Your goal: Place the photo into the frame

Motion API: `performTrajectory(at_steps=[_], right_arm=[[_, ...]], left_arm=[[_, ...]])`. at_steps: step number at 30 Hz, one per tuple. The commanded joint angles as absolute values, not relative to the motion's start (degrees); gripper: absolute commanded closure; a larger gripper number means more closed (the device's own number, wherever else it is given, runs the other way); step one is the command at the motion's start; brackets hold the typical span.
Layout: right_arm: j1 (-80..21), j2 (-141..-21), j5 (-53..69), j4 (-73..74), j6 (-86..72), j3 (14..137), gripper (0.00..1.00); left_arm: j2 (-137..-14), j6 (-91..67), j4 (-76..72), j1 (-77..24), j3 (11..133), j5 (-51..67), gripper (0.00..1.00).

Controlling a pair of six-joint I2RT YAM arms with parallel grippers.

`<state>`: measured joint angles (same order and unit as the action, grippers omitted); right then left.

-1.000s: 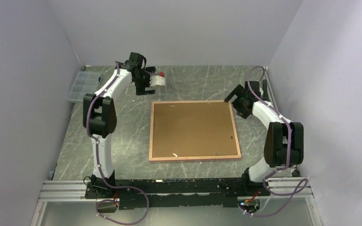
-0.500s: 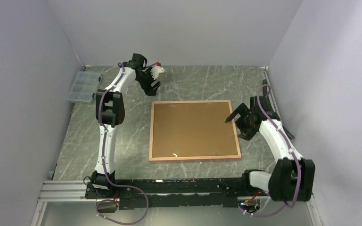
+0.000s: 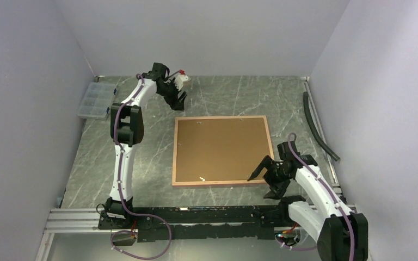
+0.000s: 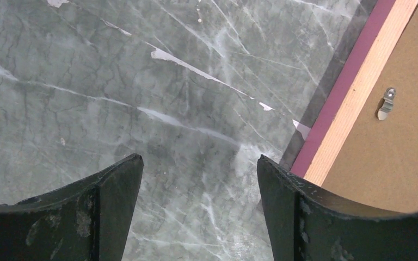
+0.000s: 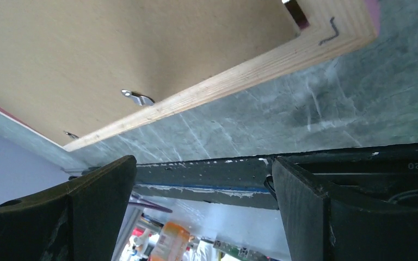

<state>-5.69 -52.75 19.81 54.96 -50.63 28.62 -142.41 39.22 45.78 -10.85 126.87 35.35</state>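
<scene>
Centrally on the walled table (image 3: 223,95) lay the frame (image 3: 224,149); left hand (image 3: 180,101) and right hand (image 3: 265,181) gaped empty beside opposite corners.

Between our left gripper's (image 4: 200,163) spread fingers we see only bare table (image 4: 114,81), free ahead and to its left; the frame (image 4: 354,98) lies just beside its right finger, barring that side. Ahead of our right gripper (image 5: 202,162) a narrow strip of table runs between the frame's rail and the black mounting bar (image 5: 207,174). A hose (image 3: 318,128) lies well apart from it.
</scene>
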Motion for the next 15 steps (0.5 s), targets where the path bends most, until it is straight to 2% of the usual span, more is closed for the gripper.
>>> performTrajectory(at_steps=[1, 11, 15], right_arm=[[-7.4, -52.9, 21.1, 49.8, -55.0, 26.4, 0.0], [-7.0, -65.7, 13.7, 32.4, -54.8, 30.9, 0.0], [-6.5, -70.8, 12.5, 28.4, -53.4, 34.0, 0.0]], left_arm=[[-142.1, 38.4, 45.5, -11.7, 126.4, 38.3, 0.19], [-141.3, 43.9, 50.1, -12.7, 122.3, 36.0, 0.26], [-140.4, 46.3, 54.1, -12.0, 120.9, 35.9, 0.34]])
